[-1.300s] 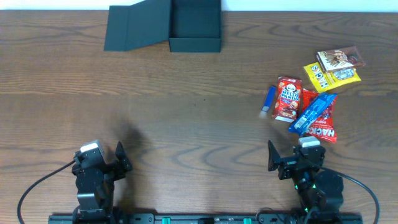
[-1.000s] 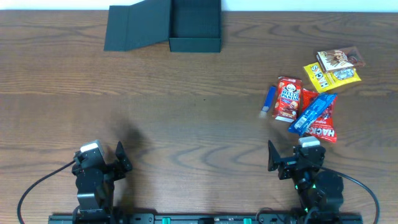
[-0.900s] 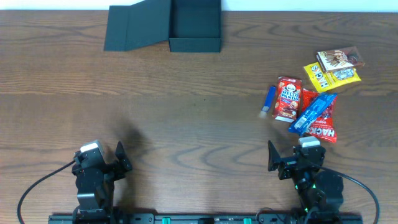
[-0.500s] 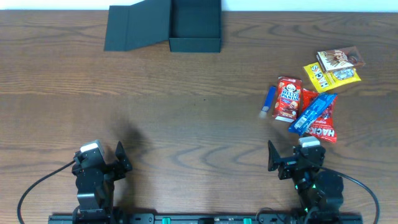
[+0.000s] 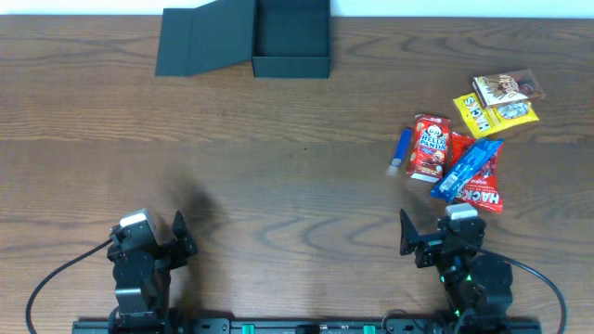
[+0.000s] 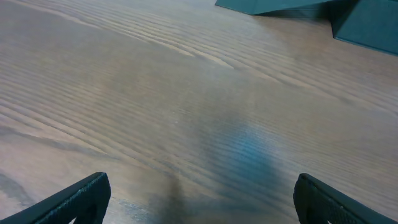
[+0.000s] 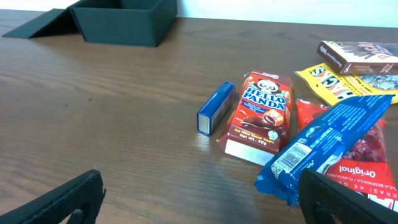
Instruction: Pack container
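Observation:
The dark container (image 5: 291, 37) stands open at the table's far edge, its flap lid (image 5: 204, 39) sloping down to the table on its left; it also shows in the right wrist view (image 7: 123, 21) and the left wrist view (image 6: 367, 18). Snack packets lie at the right: a small blue box (image 5: 402, 148), a red Hello Panda box (image 5: 431, 147), a blue packet (image 5: 467, 168) on a red packet (image 5: 481, 190), a yellow packet (image 5: 495, 113) and a brown box (image 5: 504, 88). My left gripper (image 5: 176, 237) and right gripper (image 5: 406, 234) are open and empty at the near edge.
The wooden table (image 5: 278, 167) spreads between the grippers and the container. The blue packet (image 7: 326, 146) lies just ahead of my right gripper's right finger.

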### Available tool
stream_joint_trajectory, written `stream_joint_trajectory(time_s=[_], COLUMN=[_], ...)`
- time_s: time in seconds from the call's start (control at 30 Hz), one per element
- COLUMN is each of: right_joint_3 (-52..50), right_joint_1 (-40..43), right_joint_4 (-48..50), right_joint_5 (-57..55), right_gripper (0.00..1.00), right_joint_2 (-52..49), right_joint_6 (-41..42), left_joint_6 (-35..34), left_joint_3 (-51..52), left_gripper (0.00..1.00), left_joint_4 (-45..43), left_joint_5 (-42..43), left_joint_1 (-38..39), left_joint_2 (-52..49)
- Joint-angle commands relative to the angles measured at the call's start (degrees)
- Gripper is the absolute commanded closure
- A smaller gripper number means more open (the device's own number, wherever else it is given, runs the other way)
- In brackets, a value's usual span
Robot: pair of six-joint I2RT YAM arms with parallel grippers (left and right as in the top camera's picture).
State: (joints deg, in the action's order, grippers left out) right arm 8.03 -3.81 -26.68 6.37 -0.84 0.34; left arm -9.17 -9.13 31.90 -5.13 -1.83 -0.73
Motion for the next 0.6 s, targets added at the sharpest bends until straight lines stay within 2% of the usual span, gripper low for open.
stream_joint_trajectory(time_s=[0.0, 0.1, 0.2, 0.27, 0.43, 0.57], right_joint_3=[-0.5, -0.5, -0.5, -0.5, -0.5, -0.5], right_joint_1=[0.7, 0.7, 0.7, 0.7, 0.7, 0.7], right_joint_4=[0.09, 0.09, 0.09, 0.09, 0.09, 0.09], right_joint_5=[-0.57, -0.57, -0.57, -0.57, -0.55, -0.57], right_gripper=[0.01, 0.01, 0.01, 0.01, 0.01, 0.01], right_joint_2=[0.52, 0.52, 0.52, 0.52, 0.52, 0.52], right_joint_6=[-0.42, -0.42, -0.42, -0.42, -0.39, -0.42], left_joint_6=[-0.42, -5.64, -15.98, -18.47, -24.09, -22.67], left_joint_3=[0.66, 0.66, 0.35, 0.02, 0.02, 0.02], left_gripper=[0.05, 0.05, 0.05, 0.05, 0.05, 0.05], left_joint_4=[-0.22, -0.39, 0.9, 2.1, 1.46, -1.27], left_joint_5=[-0.11, 7.08, 18.86, 25.29, 25.97, 28.57], left_joint_1=[-0.28, -0.28, -0.28, -0.28, -0.26, -0.24], left_joint_2=[0.48, 0.48, 0.48, 0.48, 0.48, 0.48])
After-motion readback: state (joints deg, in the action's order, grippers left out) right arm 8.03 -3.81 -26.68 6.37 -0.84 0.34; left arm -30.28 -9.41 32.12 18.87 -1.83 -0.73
